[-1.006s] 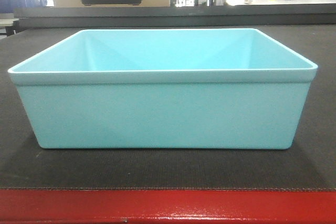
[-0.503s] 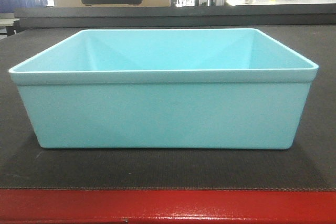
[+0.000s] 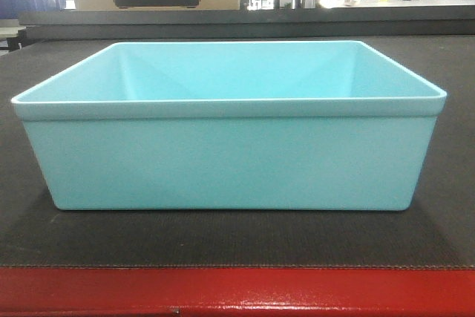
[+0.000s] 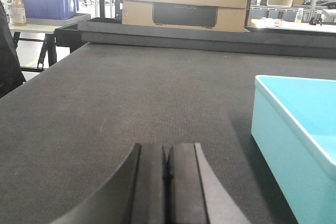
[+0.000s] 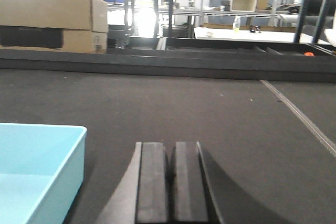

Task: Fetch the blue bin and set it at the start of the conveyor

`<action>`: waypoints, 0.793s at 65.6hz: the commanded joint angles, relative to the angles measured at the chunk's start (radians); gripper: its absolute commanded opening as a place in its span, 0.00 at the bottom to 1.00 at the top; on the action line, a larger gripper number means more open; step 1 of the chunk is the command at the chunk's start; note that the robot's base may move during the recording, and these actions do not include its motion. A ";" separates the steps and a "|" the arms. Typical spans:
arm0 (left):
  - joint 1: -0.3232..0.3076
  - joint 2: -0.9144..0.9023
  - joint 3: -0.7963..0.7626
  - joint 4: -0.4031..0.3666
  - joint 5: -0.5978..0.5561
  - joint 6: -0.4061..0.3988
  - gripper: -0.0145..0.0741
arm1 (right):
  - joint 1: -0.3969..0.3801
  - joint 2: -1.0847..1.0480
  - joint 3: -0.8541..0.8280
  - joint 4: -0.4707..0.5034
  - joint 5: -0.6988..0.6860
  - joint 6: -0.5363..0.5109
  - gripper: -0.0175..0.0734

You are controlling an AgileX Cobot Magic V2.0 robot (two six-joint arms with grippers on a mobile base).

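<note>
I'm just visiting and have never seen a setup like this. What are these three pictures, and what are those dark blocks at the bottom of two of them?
You are seeing through three cameras of a two-armed robot. The front camera looks straight at a pale blue bin that stands empty on a wide dark belt, the conveyor start, just behind its red front edge.

The other two cameras sit on the robot's wrists. The dark blocks are the fingers: the left gripper is pressed shut with the bin on its right, and the right gripper is shut too, with the bin on its left. Neither holds or touches anything.

A cardboard box stands beyond the belt.
</note>
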 commanded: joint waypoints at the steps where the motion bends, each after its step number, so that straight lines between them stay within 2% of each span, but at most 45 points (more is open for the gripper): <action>1: 0.002 -0.005 -0.001 -0.005 -0.019 0.002 0.04 | -0.011 -0.030 0.082 0.020 -0.106 -0.006 0.01; 15: 0.002 -0.005 -0.001 -0.005 -0.019 0.002 0.04 | -0.014 -0.146 0.316 0.020 -0.224 -0.006 0.01; 19: 0.002 -0.005 -0.001 -0.005 -0.019 0.002 0.04 | -0.014 -0.146 0.320 0.020 -0.268 -0.006 0.01; 23: 0.002 -0.005 -0.001 -0.005 -0.019 0.002 0.04 | -0.014 -0.146 0.320 0.020 -0.213 -0.006 0.01; 52: 0.002 -0.005 -0.001 -0.005 -0.019 0.002 0.04 | -0.014 -0.146 0.320 0.022 -0.213 -0.006 0.01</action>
